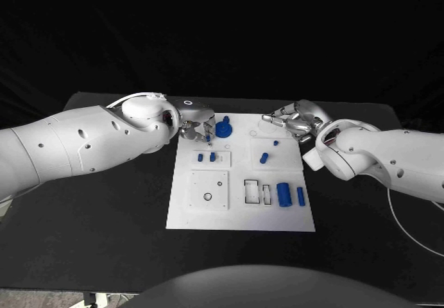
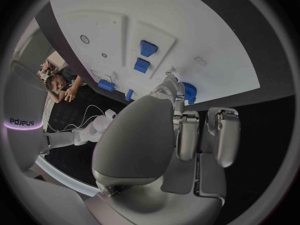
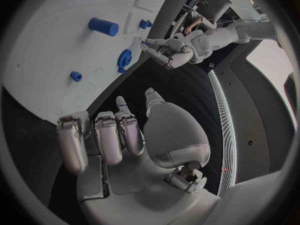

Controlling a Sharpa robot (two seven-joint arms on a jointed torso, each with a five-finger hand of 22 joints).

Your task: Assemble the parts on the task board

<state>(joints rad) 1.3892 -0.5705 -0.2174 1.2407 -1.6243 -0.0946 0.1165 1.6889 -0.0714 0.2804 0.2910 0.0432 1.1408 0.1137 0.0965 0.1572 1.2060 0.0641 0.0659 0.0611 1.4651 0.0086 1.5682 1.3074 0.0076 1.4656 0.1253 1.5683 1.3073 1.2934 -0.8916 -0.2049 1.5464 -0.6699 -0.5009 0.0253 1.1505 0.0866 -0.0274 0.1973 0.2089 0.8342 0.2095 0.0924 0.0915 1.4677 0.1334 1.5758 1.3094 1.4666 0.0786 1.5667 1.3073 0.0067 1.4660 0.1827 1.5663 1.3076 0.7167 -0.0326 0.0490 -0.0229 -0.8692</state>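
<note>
The white task board [image 1: 239,212] lies in the middle of the black table. A blue gear [image 1: 225,130] stands near its far edge. My left hand [image 1: 196,124] hovers just left of the gear, fingertips drawn together close to it. The left wrist view shows the gear [image 2: 189,93] half hidden behind a finger [image 2: 172,87], and I cannot tell if anything is pinched. My right hand [image 1: 292,120] hangs over the board's far right corner with loosely spread fingers [image 3: 106,137] and nothing in them. Two blue cylinders [image 1: 291,195] lie at the near right, and a blue peg [image 1: 264,158] lies mid-board.
Two small blue pieces [image 1: 206,156] stand in a raised block on the board's left half. A square plate with a hole [image 1: 209,190] and a framed slot [image 1: 253,191] lie nearer me. Black table [image 1: 102,212] surrounds the board on both sides.
</note>
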